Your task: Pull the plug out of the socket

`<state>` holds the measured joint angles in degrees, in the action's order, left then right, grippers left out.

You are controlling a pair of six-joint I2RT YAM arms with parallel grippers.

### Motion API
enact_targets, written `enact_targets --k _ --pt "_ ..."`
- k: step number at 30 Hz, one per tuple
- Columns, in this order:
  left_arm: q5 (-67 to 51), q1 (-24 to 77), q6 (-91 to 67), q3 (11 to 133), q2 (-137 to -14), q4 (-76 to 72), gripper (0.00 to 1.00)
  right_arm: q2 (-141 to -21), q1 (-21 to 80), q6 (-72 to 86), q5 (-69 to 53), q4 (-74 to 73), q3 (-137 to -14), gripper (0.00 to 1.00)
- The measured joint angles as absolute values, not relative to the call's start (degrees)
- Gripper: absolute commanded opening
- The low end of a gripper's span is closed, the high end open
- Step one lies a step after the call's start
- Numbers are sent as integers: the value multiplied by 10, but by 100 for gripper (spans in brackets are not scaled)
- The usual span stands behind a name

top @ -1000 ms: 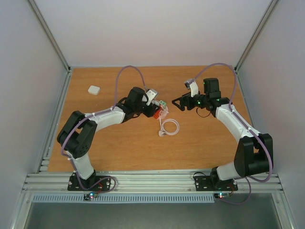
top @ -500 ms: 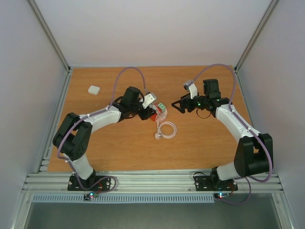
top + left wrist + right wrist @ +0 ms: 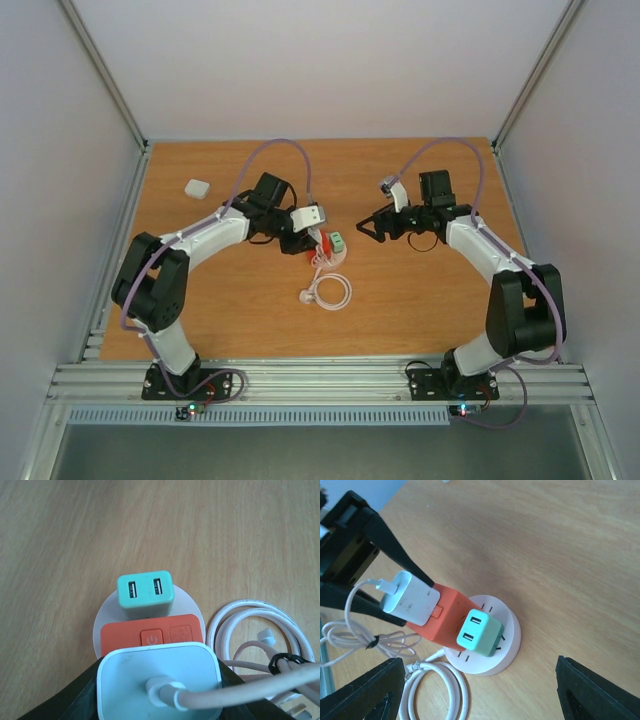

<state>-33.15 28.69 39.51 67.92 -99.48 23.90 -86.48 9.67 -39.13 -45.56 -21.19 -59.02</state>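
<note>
The round pale socket [image 3: 506,647] lies on the wooden table, also in the top view [image 3: 332,255] and the left wrist view [image 3: 107,622]. A green two-port adapter [image 3: 479,631] and a red cube [image 3: 445,616] stand plugged into it. A white plug [image 3: 150,672] with a cable sits against the red cube. My left gripper [image 3: 311,240] is shut on the white plug, its black fingers [image 3: 395,542] on either side. My right gripper [image 3: 368,228] is open and empty, hovering just right of the socket, its fingers [image 3: 362,690] wide apart.
A coiled white cable [image 3: 328,292] lies just in front of the socket. A small white block [image 3: 197,188] sits at the back left. Metal frame posts and walls bound the table.
My left gripper has moved left and nearer with the white plug, dragging the socket, adapters and cable coil along. My right gripper has shifted slightly left toward the socket.
</note>
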Motion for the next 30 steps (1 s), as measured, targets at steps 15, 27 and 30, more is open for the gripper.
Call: enact_targets --k 15,27,30 --pt "-329 306 374 686 -1007 221 22 -949 162 -216 -424 -141 -591 89" --pt "-328 307 362 686 -1007 217 21 -987 200 -201 -375 -137 -593 90" --pt "-328 308 362 686 -1007 216 21 -996 203 -202 -365 -134 -591 91"
